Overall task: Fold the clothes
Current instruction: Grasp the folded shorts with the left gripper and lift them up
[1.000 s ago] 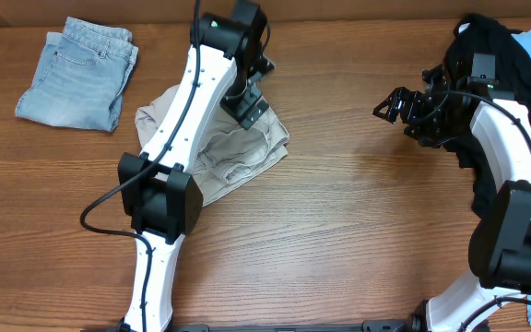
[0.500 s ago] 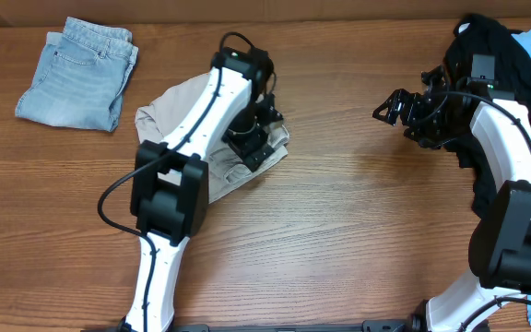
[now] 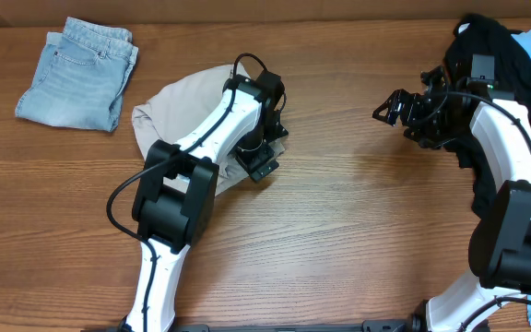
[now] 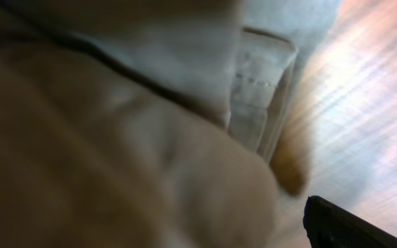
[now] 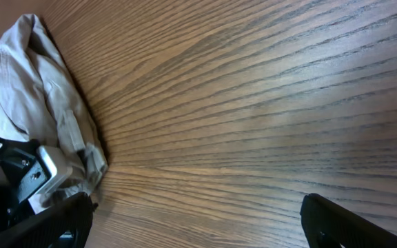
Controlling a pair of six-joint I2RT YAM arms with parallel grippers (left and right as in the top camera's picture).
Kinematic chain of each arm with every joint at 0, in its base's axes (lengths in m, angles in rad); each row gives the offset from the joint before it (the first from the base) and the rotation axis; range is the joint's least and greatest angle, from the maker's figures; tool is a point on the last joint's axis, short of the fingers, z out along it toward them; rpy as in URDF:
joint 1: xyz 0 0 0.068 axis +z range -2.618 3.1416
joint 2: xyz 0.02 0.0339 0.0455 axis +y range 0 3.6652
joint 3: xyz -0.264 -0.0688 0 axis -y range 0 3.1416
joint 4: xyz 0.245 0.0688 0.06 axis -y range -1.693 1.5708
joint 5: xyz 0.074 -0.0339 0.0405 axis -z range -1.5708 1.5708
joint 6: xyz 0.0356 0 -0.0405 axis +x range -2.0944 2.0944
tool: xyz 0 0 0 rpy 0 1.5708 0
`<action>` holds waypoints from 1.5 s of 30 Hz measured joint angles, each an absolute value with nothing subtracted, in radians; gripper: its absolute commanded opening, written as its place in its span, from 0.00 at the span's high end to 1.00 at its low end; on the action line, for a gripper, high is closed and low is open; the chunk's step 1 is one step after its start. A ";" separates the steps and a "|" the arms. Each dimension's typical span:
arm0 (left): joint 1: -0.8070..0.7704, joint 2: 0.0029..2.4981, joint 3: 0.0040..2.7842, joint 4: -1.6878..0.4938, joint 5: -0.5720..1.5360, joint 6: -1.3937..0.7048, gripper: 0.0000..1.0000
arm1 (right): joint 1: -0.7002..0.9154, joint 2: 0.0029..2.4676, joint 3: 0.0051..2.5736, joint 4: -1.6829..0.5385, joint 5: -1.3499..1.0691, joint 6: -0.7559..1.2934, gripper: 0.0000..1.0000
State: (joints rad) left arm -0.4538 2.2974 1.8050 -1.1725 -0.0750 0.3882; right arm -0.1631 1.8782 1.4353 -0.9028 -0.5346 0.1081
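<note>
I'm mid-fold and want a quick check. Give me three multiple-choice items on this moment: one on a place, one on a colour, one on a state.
1. Where on the table are the denim shorts?
A) far-left corner B) near-right corner C) centre

2. What colour is the garment under the left gripper?
A) black B) light beige C) red

3. How is the right gripper?
A) open over bare wood B) shut on cloth C) shut, empty

Answers:
1 A: the overhead view shows them alone at the far left.
2 B: the pants beneath it are beige.
3 A: its wrist view shows the fingers wide apart with only wood between them.
</note>
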 measured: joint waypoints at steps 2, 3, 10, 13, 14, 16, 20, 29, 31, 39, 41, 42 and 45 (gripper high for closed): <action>-0.454 2.289 1.782 -1.134 -0.110 0.369 0.09 | -0.163 1.878 1.435 -0.902 -0.535 0.108 0.00; -0.454 2.285 1.773 -1.119 -0.124 0.363 0.11 | -0.163 1.878 1.435 -0.902 -0.534 0.108 0.00; -0.444 2.272 1.750 -1.057 -0.194 0.332 0.78 | -0.163 1.878 1.435 -0.902 -0.533 0.108 0.00; -0.443 2.272 1.746 -1.039 -0.245 0.311 0.96 | -0.163 1.878 1.435 -0.902 -0.525 0.107 0.00; -0.444 2.272 1.746 -1.038 -0.252 0.307 0.96 | -0.163 1.878 1.435 -0.902 -0.523 0.108 0.00; -0.448 2.272 1.745 -1.033 -0.272 0.289 0.96 | -0.163 1.878 1.435 -0.902 -0.520 0.108 0.00; -0.448 2.278 1.746 -1.024 -0.343 0.236 0.96 | -0.163 1.878 1.435 -0.900 -0.518 0.108 0.00; -0.432 2.331 2.019 -1.299 -0.461 0.098 0.96 | -0.163 1.878 1.435 -0.900 -0.516 0.108 0.00; -0.424 2.331 2.140 -1.353 -0.470 0.072 0.96 | -0.163 1.878 1.435 -0.902 -0.516 0.108 0.00; -0.378 2.323 2.607 -1.492 -0.488 0.028 0.96 | -0.163 1.878 1.435 -0.904 -0.517 0.108 0.00; -0.368 2.315 2.676 -1.499 -0.487 0.028 0.96 | -0.163 1.878 1.435 -0.906 -0.517 0.108 0.00; -0.362 2.311 2.706 -1.501 -0.487 0.028 0.96 | -0.163 1.878 1.435 -0.907 -0.516 0.108 0.00; -0.341 2.294 2.776 -1.503 -0.489 0.028 0.96 | -0.163 1.878 1.435 -0.909 -0.517 0.108 0.00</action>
